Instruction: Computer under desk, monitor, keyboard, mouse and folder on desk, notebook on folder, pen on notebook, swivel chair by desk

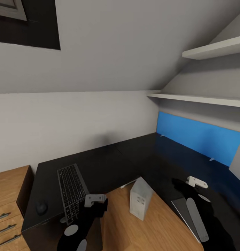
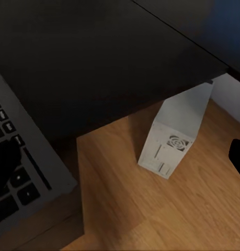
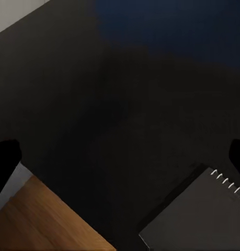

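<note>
Keyboard (image 1: 71, 192) overhangs the desk (image 1: 109, 164) edge; computer (image 1: 140, 198) stands beside it.

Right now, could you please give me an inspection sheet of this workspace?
Surface: black L-shaped desk, mostly bare.
Job's things: keyboard and mouse on the desk's left wing; computer on the floor at the desk's inner corner; notebook on the right wing.
Clutter: nothing seen.
Grippers: left gripper over the keyboard, right gripper above the notebook; states unclear.
Cables: nothing seen.
Surroundings: wooden drawer cabinet, blue wall panel, shelves.
</note>
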Motion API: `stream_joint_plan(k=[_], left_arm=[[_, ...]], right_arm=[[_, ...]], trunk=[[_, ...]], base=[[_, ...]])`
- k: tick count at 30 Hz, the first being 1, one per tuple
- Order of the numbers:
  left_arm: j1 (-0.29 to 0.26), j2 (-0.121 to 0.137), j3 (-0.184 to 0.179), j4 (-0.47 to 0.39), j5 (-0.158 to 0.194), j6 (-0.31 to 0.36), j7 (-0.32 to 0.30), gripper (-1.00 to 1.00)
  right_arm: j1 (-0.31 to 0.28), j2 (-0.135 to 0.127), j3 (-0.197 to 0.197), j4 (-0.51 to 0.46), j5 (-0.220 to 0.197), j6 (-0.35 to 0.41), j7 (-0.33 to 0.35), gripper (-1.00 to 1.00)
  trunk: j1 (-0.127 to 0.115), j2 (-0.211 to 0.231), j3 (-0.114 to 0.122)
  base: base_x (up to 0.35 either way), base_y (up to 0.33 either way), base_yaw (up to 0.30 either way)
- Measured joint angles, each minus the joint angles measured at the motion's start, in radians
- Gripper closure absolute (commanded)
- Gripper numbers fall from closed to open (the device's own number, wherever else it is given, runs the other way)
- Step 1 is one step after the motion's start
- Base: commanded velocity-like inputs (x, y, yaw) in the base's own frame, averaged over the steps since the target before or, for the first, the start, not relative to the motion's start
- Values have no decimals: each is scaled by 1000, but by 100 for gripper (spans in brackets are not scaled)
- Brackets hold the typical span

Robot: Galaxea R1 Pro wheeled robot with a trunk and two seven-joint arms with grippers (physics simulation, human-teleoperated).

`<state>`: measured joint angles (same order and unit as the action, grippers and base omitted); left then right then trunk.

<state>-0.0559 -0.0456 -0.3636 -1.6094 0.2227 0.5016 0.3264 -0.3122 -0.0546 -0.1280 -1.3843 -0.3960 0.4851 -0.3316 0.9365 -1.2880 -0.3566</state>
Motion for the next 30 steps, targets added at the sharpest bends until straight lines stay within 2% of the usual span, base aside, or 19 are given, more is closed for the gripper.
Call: stream_joint_plan(k=[5, 8, 10, 12, 15, 16, 18, 23, 30], left_arm=[[0, 0, 0, 0, 0, 0, 0, -100], [0, -1, 0, 0, 0, 0, 0, -100], [0, -1, 0, 0, 0, 0, 0, -100], [0, 0, 0, 0, 0, 0, 0, -100], [0, 0, -1, 0, 0, 0, 0, -100], [0, -1, -1, 0, 0, 0, 0, -100], [0, -1, -1, 0, 0, 0, 0, -100], [0, -1, -1, 0, 0, 0, 0, -100], [0, -1, -3, 0, 0, 0, 0, -100]], right_arm=[[0, -1, 0, 2, 4, -3, -1, -100], [0, -2, -1, 35, 5, -11, -1, -100], [-2, -17, -10, 116, 4, -52, 0, -100], [-3, -29, -12, 146, 3, -70, 1, -100], [-6, -61, -17, 194, -1, -90, 3, -100], [-7, -77, -24, 212, -3, -95, 3, -100], [-8, -90, -36, 226, -5, -99, 4, -100], [-18, -108, -88, 263, -7, -103, 9, -100], [-41, -114, -114, 319, -8, -104, 40, -100]], trunk=[[0, 0, 0], [0, 0, 0], [0, 0, 0], [0, 0, 0], [0, 0, 0], [0, 0, 0], [0, 0, 0], [0, 0, 0], [0, 0, 0]], base=[[11, 0, 0], [2, 0, 0], [0, 0, 0], [0, 0, 0], [0, 0, 0], [0, 0, 0], [0, 0, 0], [0, 0, 0], [0, 0, 0]])
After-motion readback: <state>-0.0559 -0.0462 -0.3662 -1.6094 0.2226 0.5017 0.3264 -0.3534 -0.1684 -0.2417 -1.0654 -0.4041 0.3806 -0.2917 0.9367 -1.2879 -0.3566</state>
